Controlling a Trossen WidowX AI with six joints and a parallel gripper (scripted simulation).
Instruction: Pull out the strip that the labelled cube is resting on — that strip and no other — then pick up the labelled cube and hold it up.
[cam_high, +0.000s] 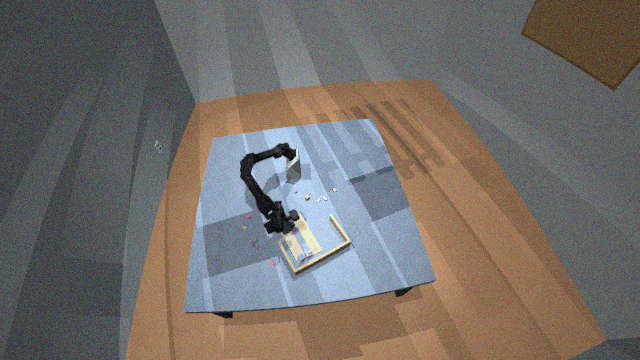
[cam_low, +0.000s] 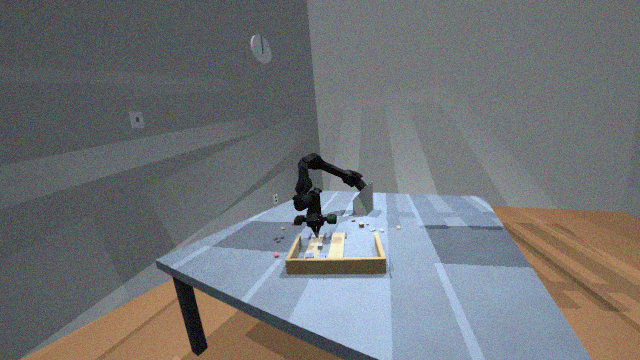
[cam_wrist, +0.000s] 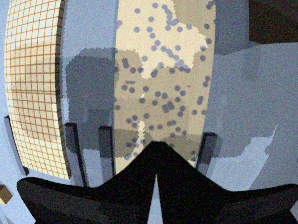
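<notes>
Because the dotted strip (cam_wrist: 162, 63) is running lengthwise straight ahead of the closed, empty gripper (cam_wrist: 157, 152), its near end lying right under the fingertips, the coming pull is, by my judgement, turning on dragging back along that long axis toward the arm. To the gripper's left, the checkered strip (cam_wrist: 36, 63) is lying parallel and apart from the dotted one, with bare blue surface between. Both strips are sitting inside the wooden frame (cam_low: 336, 265), which is opening toward the gripper. Small blocks (cam_low: 311, 254) are resting at the far end, near the frame's front wall; which is the labelled cube, and on which strip it is resting, I cannot tell.
</notes>
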